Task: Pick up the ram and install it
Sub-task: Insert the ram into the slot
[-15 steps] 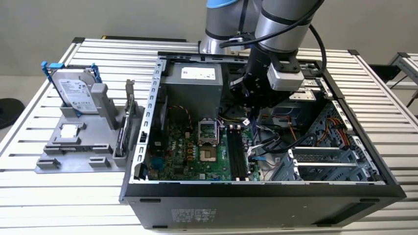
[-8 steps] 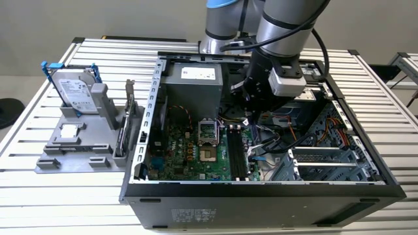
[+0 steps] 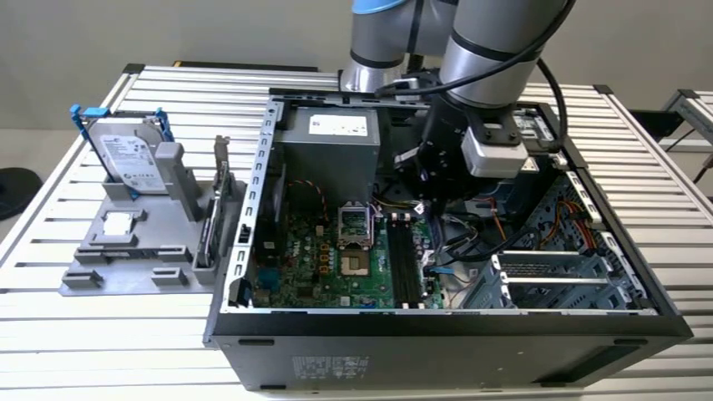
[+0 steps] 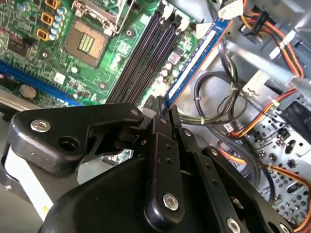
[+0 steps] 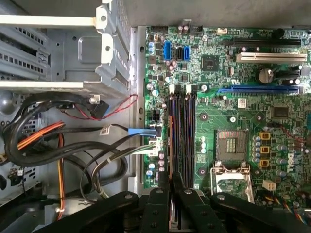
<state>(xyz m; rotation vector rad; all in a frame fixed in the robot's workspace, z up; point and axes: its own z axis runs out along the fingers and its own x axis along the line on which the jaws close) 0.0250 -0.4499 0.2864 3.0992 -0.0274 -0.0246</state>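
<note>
One arm reached down into the open computer case (image 3: 446, 326) on the slatted table (image 3: 67, 309) in the exterior view, its gripper (image 3: 429, 200) low over the motherboard (image 3: 323, 259) by the memory slots (image 3: 403, 267). A hard drive (image 3: 125, 159) stood in a grey stand (image 3: 123, 251) toward that view's left. Second wrist view: jaws pinched the ram (image 4: 197, 60), a blue stick held on edge just beside the black slots. First wrist view: gripper (image 5: 171, 191) poised at the slots' end, cables (image 5: 58, 141) alongside.
</note>
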